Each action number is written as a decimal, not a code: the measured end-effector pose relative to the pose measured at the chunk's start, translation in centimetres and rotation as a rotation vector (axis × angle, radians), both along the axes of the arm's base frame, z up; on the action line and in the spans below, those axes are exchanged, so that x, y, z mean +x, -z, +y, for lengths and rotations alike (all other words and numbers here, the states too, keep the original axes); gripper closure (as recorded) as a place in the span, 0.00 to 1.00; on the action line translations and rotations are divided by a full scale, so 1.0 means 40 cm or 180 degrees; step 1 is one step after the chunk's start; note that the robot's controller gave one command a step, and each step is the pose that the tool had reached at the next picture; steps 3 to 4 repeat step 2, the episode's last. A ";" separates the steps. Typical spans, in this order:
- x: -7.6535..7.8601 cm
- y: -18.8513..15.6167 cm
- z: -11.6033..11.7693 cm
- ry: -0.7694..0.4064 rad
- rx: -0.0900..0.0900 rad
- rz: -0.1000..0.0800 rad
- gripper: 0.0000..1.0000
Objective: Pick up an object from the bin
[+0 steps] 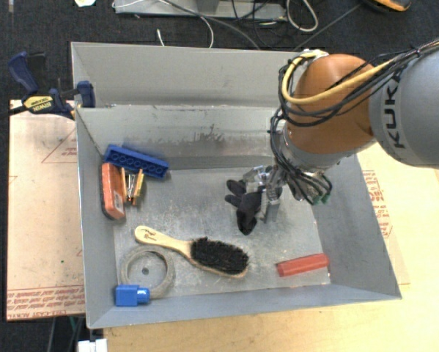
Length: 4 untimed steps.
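Bin: grey metal bin [204, 134] with sloped walls and a flat floor strewn with small loose things.
Arm: 1 grey KUKA arm [421, 101], reaching in from the right, with its wrist under a rounded orange cover [329, 112] looped with yellow and black cables.
Gripper: 2-finger gripper [267, 196], low over the floor just right of centre; how wide it stands cannot be told.
Hairbrush: wooden hairbrush with black bristles [204, 251], lying flat near the front wall, handle pointing left.
Bar: blue studded plastic bar [137, 161], at the back left, set at a slant.
Ring: clear round tape ring [147, 268], front left, just beside the brush handle.
Case: orange-brown oblong case [113, 191], along the left wall, below the blue bar.
Picked thing: black crumpled soft object [242, 210], right of centre, against the gripper's left side; whether clasped or only touching cannot be told.
Block: red flat rectangular block [302, 265], front right, apart from the gripper.
Cube: small blue plastic block [131, 295], front left corner, touching the ring's edge.
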State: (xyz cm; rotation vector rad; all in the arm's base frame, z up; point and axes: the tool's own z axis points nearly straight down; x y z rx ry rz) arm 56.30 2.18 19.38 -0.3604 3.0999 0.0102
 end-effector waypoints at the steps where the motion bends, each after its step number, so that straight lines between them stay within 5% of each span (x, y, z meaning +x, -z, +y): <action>1: 0.018 -0.128 0.010 -0.0016 0.0004 -0.0032 1.00; 2: -0.014 -0.062 0.023 0.0031 0.0006 -0.0015 1.00; 4: -0.014 -0.062 0.023 0.0031 0.0006 -0.0015 1.00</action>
